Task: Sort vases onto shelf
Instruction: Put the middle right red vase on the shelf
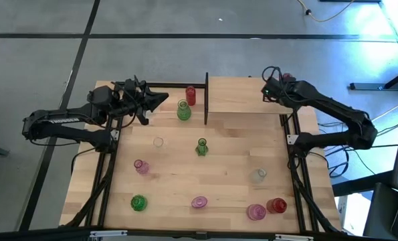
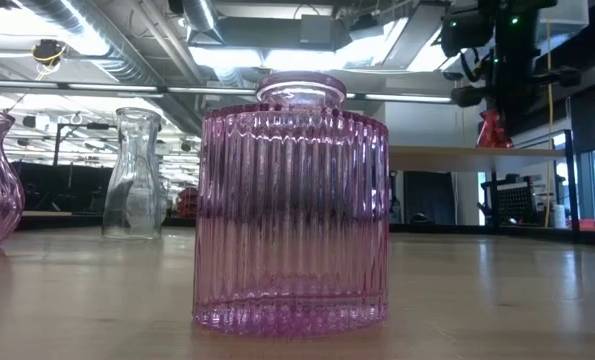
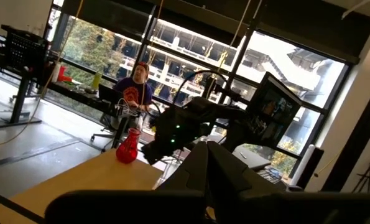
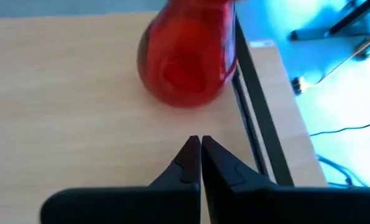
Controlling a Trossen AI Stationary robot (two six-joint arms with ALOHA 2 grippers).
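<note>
In the high view the shelf ran across the upper middle of the frame, with a black upright post at its left end. The right gripper hovered at the shelf's upper right corner, and its wrist view showed the fingers pressed together, holding nothing, with a red bulbous vase standing just ahead of them beside the black frame edge. That vase appeared to be freshly placed, so the step in hand looked like the close of one delivery on the right side.

The left gripper sat at the upper left of the frame, left of the shelf, near a red vase and a green vase on the tabletop. Its wrist view showed the fingers together, gripping nothing.

Many vases stood unsorted on the tabletop: a small green one at centre, a clear one, a pink one, a green one at lower left, a pink one, a clear one, and a ribbed pink vase touching or just beside a red one at lower right.

The next move probably called for the right arm to pull back clear of the red bulbous vase, open, and descend on one of the lower-right vases
</note>
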